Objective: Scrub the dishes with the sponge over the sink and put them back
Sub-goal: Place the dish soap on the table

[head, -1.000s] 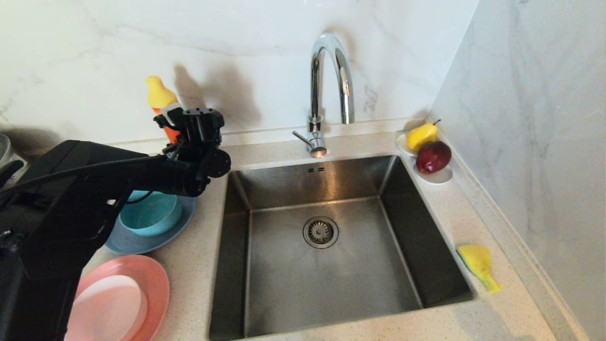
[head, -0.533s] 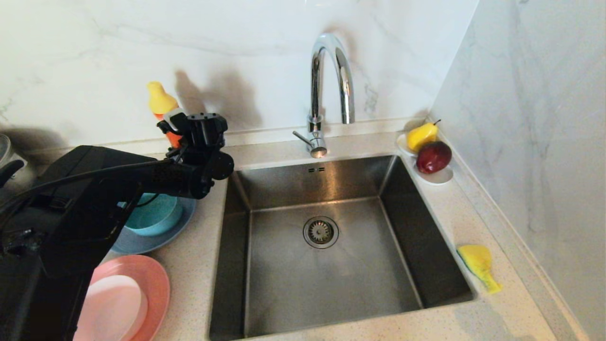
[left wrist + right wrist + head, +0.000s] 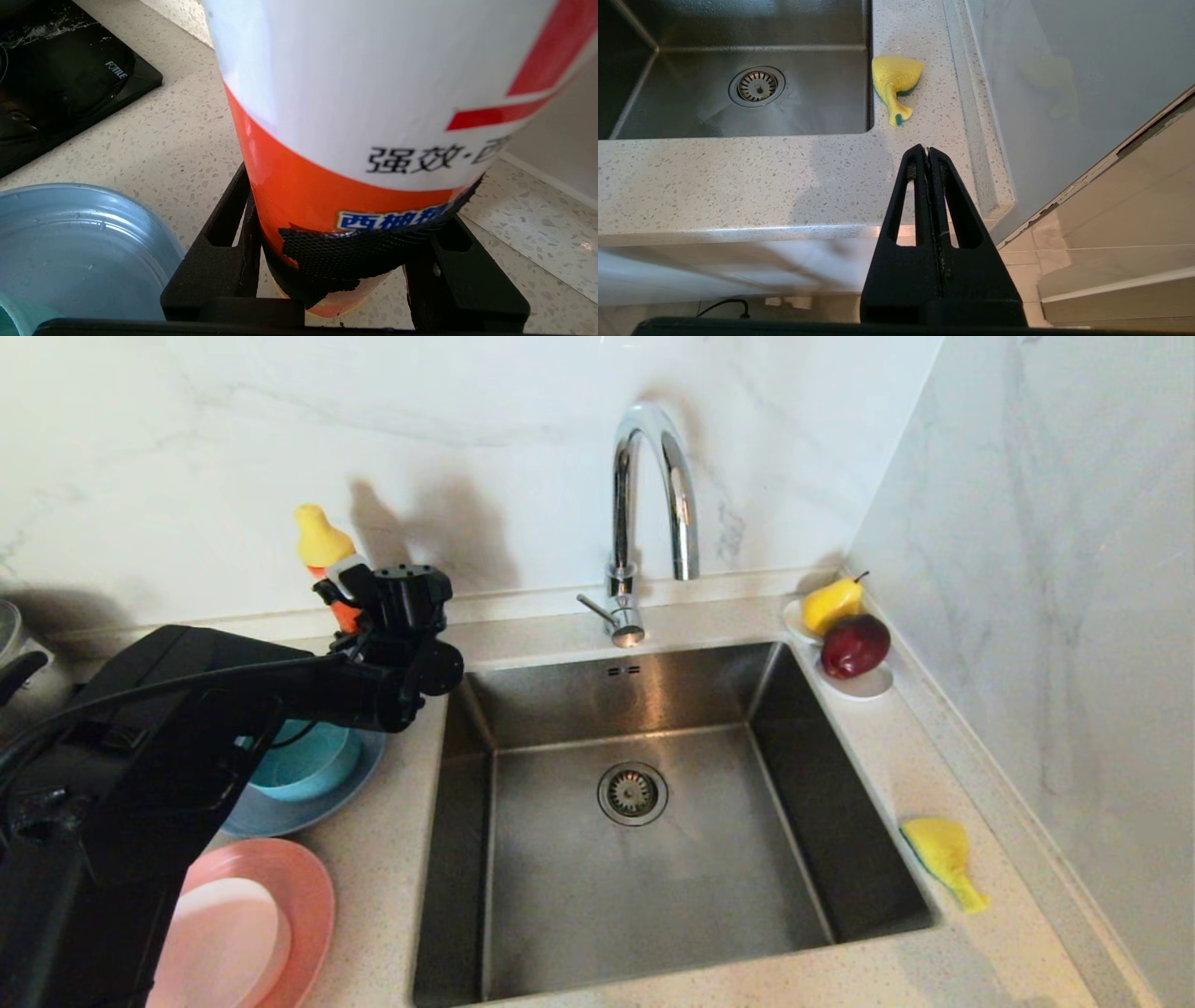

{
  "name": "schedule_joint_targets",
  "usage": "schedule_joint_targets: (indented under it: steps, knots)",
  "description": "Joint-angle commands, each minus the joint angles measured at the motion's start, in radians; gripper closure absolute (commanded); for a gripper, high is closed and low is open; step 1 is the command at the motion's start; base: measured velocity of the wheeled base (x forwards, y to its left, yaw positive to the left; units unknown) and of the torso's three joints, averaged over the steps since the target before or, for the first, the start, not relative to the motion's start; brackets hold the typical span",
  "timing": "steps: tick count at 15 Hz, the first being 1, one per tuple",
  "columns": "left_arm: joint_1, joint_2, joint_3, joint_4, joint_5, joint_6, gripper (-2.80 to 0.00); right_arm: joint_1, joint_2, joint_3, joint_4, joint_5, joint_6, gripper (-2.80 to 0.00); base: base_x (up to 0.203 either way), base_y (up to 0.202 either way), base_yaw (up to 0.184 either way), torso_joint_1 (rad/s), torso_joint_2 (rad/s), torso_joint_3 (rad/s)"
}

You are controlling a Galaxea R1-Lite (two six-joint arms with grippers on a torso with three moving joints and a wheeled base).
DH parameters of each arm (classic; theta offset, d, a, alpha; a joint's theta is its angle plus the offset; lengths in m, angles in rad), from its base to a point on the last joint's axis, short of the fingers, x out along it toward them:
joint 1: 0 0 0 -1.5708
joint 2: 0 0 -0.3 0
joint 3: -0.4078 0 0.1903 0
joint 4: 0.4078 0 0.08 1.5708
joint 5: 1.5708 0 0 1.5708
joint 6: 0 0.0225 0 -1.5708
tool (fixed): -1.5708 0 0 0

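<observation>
- Left gripper [image 3: 345, 261] was clamped around the base of an orange-and-white detergent bottle with a yellow cap [image 3: 322, 546], at the counter's back, left of the square stainless-steel sink [image 3: 644, 859].
- Right gripper [image 3: 928, 151] hung off the counter's front edge, fingers pressed together, holding nothing.
- Crumpled yellow sponge with green scouring face [image 3: 943, 854] lay on the counter right of the sink.
- Teal bowl [image 3: 308, 761] sat in the grey-blue plate [image 3: 280, 812]; pale pink bowl [image 3: 224, 943] in the salmon-pink plate [image 3: 303, 905], left of the sink.

Black Chinese characters "强效·西", cut off at the frame edge, printed on the white label band of the orange bottle [image 3: 355, 116]. Below them on the bottle's orange part, white characters on a blue strip, perhaps "西柚", partly hidden. To the bottle's side, "FOTILE" in pale letters on the black hob [image 3: 70, 88].
</observation>
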Motion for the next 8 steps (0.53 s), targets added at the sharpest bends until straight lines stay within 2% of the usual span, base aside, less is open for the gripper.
schedule_joint_targets:
  steps: [1, 2, 8]
  knots:
    - [0.000, 0.003, 0.002, -0.001, 0.006, -0.005, 0.00, 0.000, -0.001, 0.000, 0.000, 0.001, 0.000, 0.00, 0.000, 0.000, 0.000, 0.000, 0.00, 0.000]
    - [0.000, 0.003, 0.002, -0.001, 0.006, -0.008, -2.80, 0.000, -0.001, 0.000, 0.000, 0.001, 0.000, 0.00, 0.000, 0.000, 0.000, 0.000, 0.00, 0.000]
    - [0.000, -0.015, 0.003, 0.001, 0.005, -0.002, -2.80, 0.000, -0.001, 0.000, 0.000, 0.001, 0.000, 0.00, 0.000, 0.000, 0.000, 0.000, 0.00, 0.000]
